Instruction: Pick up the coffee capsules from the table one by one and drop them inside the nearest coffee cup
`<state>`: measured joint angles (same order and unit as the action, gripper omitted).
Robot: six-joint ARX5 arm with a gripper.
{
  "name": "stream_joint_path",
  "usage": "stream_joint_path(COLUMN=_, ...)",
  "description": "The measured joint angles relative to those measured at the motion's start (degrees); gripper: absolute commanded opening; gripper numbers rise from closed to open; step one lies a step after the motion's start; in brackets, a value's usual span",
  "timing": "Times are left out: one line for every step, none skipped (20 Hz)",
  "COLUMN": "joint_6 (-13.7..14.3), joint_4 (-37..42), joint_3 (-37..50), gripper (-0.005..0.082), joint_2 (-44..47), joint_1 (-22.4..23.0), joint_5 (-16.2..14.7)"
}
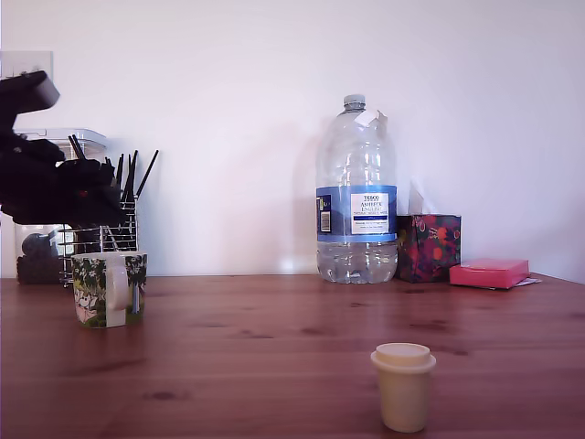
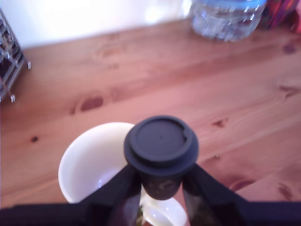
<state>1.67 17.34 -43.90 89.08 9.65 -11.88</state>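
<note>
Above the mug [image 1: 110,289] at the exterior view's left, the arm's fingers [image 2: 120,188] pinch the navy capsule [image 2: 161,153] over the mug's open mouth. Toward four o'clock from the mug, the beige capsule [image 1: 403,386] stands flange-up on the wooden counter [image 1: 292,347], well apart. A water bottle [image 1: 356,197] stands behind.

You see a wooden table [image 1: 274,366] with dark knots and a soft shine. The mug [image 2: 94,160] looks like smooth, glossy white china. The dark capsule [image 2: 161,146] is matt plastic, and so is the cream capsule [image 1: 403,386]. The big bottle [image 1: 356,197] is clear plastic with a paper label. The holder [image 2: 9,70] is thin shiny metal wire.
</note>
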Motion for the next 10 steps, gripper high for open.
stream_joint_path(joint_6=0.00, joint_4=-3.32, joint_3=-2.12, gripper=0.0060, joint_2=0.00, joint_1=0.00, joint_5=0.98)
stream_joint_path(joint_6=-0.02, joint_4=-5.68, joint_3=-3.87, gripper=0.0060, joint_2=0.00, joint_1=-0.02, joint_5=1.79)
stream_joint_path(joint_6=-0.04, joint_4=-8.02, joint_3=-5.38, gripper=0.0062, joint_2=0.00, joint_1=-0.22, joint_5=2.05)
stream_joint_path(joint_6=-0.02, joint_4=-10.38, joint_3=-6.64, gripper=0.0062, joint_2=0.00, joint_1=-0.42, joint_5=2.21)
stream_joint_path(joint_6=-0.04, joint_4=-13.66, joint_3=-8.09, gripper=0.0062, joint_2=0.00, joint_1=-0.63, joint_5=2.38)
stream_joint_path(joint_6=-0.07, joint_4=-16.55, joint_3=-9.49, gripper=0.0062, joint_2=0.04, joint_1=-0.85, joint_5=2.40)
stream_joint_path(joint_6=-0.11, joint_4=-18.58, joint_3=-10.80, gripper=0.0063, joint_2=0.39, joint_1=-1.09, joint_5=2.62)
stream_joint_path(joint_6=-0.13, joint_4=-20.26, joint_3=-12.31, gripper=0.0071, joint_2=1.20, joint_1=-1.20, joint_5=2.75)
stream_joint_path(joint_6=-0.17, joint_4=-21.49, joint_3=-13.75, gripper=0.0086, joint_2=2.32, joint_1=-1.20, joint_5=2.80)
stream_joint_path(joint_6=-0.20, joint_4=-22.73, joint_3=-15.17, gripper=0.0098, joint_2=3.76, joint_1=-1.20, joint_5=2.82)
